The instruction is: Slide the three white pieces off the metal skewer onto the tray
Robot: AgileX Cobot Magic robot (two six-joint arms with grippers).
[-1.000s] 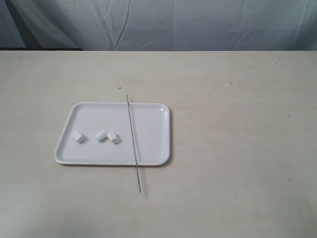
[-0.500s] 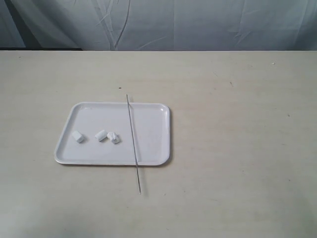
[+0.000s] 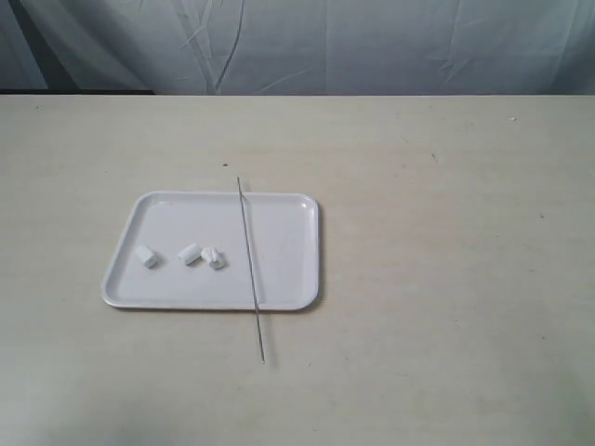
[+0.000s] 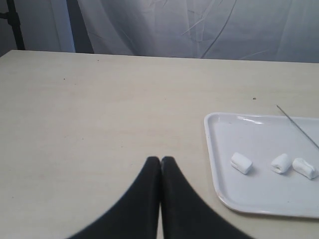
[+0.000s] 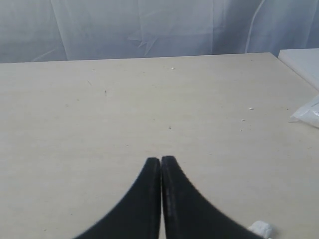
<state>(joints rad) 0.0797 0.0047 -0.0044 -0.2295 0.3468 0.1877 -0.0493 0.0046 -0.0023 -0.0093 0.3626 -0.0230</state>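
The white tray [image 3: 279,279] lies on the table left of centre, and its near corner also shows in the left wrist view [image 4: 219,149]. Three white pieces rest loose in it: one [image 3: 146,256], a second [image 3: 191,254] and a third [image 3: 215,257]. The thin metal skewer [image 3: 249,265] lies bare across the tray, one end past the near rim on the table. Both arms are outside the exterior view. My left gripper [image 4: 160,159] is shut and empty, beside the tray. My right gripper [image 5: 160,159] is shut and empty over bare table.
A grey cloth backdrop hangs behind the beige table [image 3: 446,232]. In the right wrist view a white object [image 5: 301,62] and a clear plastic bag [image 5: 309,113] sit at the table's edge, and a small white scrap [image 5: 261,229] lies beside the gripper.
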